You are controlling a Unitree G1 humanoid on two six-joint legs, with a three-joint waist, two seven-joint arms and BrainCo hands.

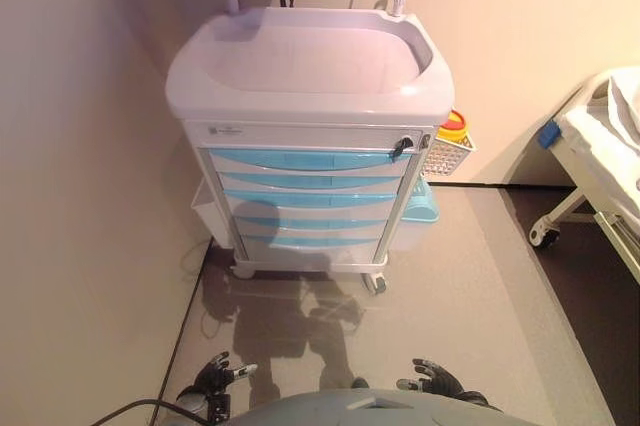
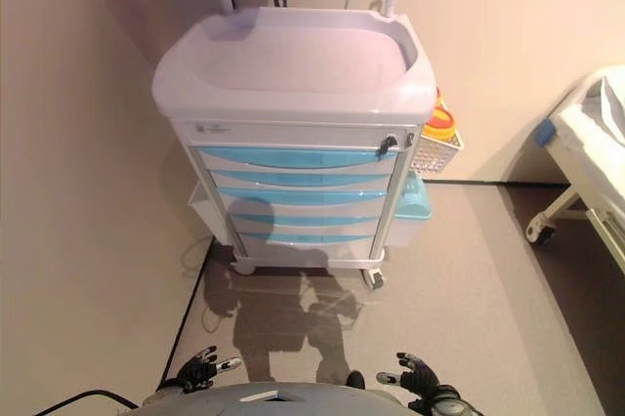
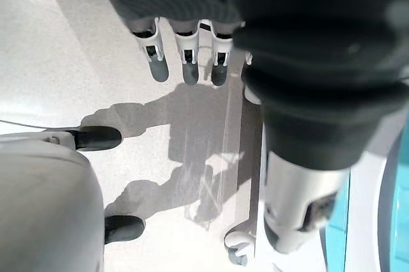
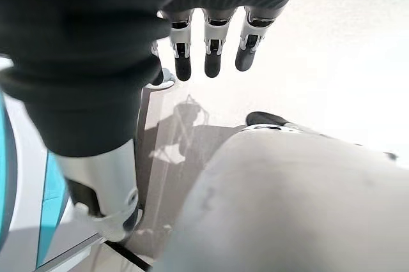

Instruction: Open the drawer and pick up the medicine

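I've got the medical cart (image 1: 310, 76) straight ahead against the wall, white w/ a stack of blue-fronted drawers; all look pushed in, incl. the top drawer (image 1: 305, 159). A key lock (image 1: 401, 146) sits at the upper right of the drawer stack. Medicine isn't visible to me in any view. A white wire basket (image 1: 446, 155) hangs on the cart's right side w/ a yellow container (image 1: 453, 127) in it, and a blue bin (image 1: 420, 204) is mounted lower on that side. Bed (image 1: 605, 146) is at far right, well apart from the cart. My left hand (image 1: 216, 377) and right hand (image 1: 431, 379) hang low at my sides, well short of the cart, fingers relaxed and straight, holding nothing.
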